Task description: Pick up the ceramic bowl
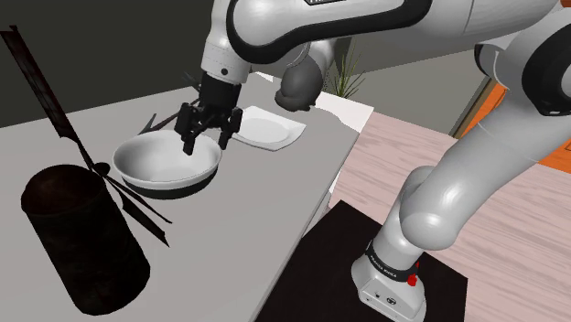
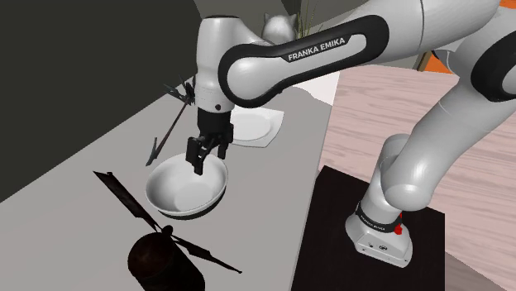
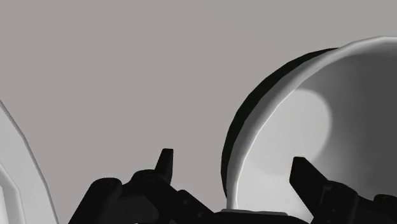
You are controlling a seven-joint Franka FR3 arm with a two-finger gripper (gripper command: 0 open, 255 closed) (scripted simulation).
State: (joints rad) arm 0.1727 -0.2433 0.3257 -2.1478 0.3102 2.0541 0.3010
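Observation:
A bowl [image 1: 165, 163], white inside and dark outside, sits on the grey table [image 1: 238, 210]. My black gripper [image 1: 209, 140] hangs open over the bowl's rim on the side nearest the plate. In the wrist view the fingers [image 3: 165, 163] stand wide apart with the bowl's rim [image 3: 236, 153] between them, one finger outside the bowl [image 3: 299, 114] and the other over its white inside. Neither finger touches the rim. From the second exterior view the gripper [image 2: 208, 159] points down at the far edge of the bowl [image 2: 183, 190].
A white square plate [image 1: 267, 126] lies just behind the gripper. A dark cylinder [image 1: 80, 240] with thin dark sticks [image 1: 55, 110] stands in front of the bowl, toward the shoulder view's left. The table edge [image 1: 316, 206] runs near the stand [image 1: 393, 293].

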